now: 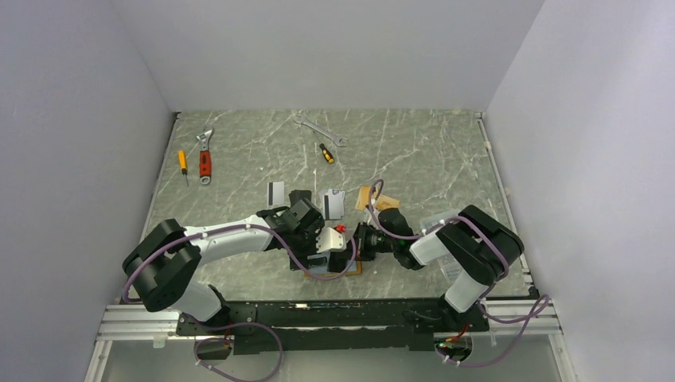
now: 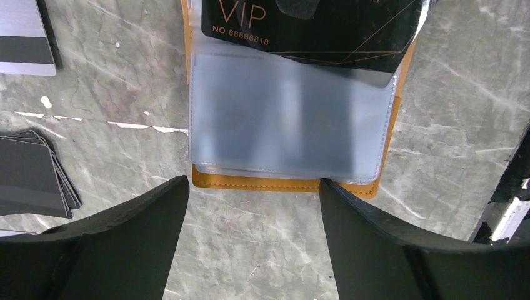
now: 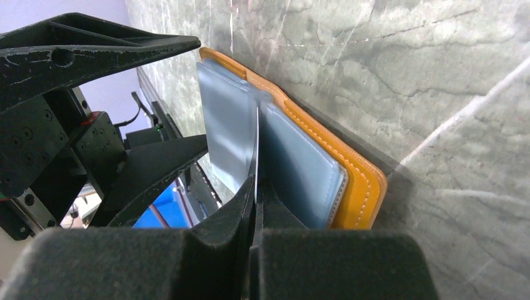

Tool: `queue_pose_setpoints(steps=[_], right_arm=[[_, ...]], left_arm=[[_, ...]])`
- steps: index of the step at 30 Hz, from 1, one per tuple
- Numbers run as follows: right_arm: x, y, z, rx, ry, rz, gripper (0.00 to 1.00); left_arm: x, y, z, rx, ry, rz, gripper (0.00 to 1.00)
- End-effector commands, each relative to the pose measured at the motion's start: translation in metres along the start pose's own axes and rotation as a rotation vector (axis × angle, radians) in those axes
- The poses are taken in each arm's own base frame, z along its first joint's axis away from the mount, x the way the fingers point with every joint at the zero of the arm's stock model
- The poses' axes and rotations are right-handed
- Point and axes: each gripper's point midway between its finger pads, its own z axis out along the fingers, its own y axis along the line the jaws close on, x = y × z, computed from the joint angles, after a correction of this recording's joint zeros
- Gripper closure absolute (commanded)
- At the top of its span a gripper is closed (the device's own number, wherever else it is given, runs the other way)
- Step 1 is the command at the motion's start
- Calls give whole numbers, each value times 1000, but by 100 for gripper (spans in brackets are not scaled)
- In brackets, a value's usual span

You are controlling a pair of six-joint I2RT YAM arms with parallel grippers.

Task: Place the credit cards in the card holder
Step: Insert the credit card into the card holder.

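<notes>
The orange card holder (image 2: 281, 184) lies open on the table, its clear pockets (image 2: 287, 119) facing up. A black credit card (image 2: 312, 31) marked VIP overlaps the top of the clear pocket. My right gripper (image 3: 256, 187) is shut on this card (image 3: 257, 137), which shows edge-on over the holder (image 3: 359, 181). My left gripper (image 2: 253, 187) is open with nothing between its fingers. Its fingertips sit at the holder's near edge, one on each side. From above, both grippers (image 1: 338, 253) (image 1: 356, 241) meet over the holder (image 1: 356, 269).
More cards lie nearby: a silver one with a black stripe (image 2: 25, 37) and a dark stack (image 2: 31, 178). Silver cards (image 1: 276, 192) (image 1: 333, 203) and tan ones (image 1: 368, 197) sit behind the grippers. Wrenches (image 1: 321, 130) (image 1: 205, 163) and screwdrivers (image 1: 326, 153) lie further back.
</notes>
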Motion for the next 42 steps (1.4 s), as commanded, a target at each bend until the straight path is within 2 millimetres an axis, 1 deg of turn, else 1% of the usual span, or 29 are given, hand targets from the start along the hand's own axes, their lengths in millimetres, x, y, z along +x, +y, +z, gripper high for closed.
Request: queue_pose_setpoints(steps=[1,6,13,16,19,25,30,32,35,39,42], right_arm=[[2,-7,4,11,23,-17,100],[0,-8,6,30,49,-36,100],[10,-25,2,102,83,2,100],[15,-29,0,107,94,17,100],[18,-29,2,98,114,21,100],[17,-24,9,85,162,0,99],[18,-27,8,113,191,-18,97],[19,-31,6,137,202,-17,92],[20,-37,6,170,210,-20,87],[18,-46,5,244,209,-26,70],[10,-48,-1,312,167,-53,59]], left_arm=[[5,2,-1,-13,22,12,18],[6,2,-2,-16,25,19,18],[6,1,-1,-12,26,16,19],[7,0,-1,-10,26,19,20],[6,1,-2,-14,24,19,20],[7,1,-2,-17,25,26,21],[6,1,-3,-17,22,28,21],[6,1,-3,-16,21,30,21],[6,1,-2,-15,23,29,21],[6,1,-3,-13,23,28,21],[7,0,-3,-11,23,29,21]])
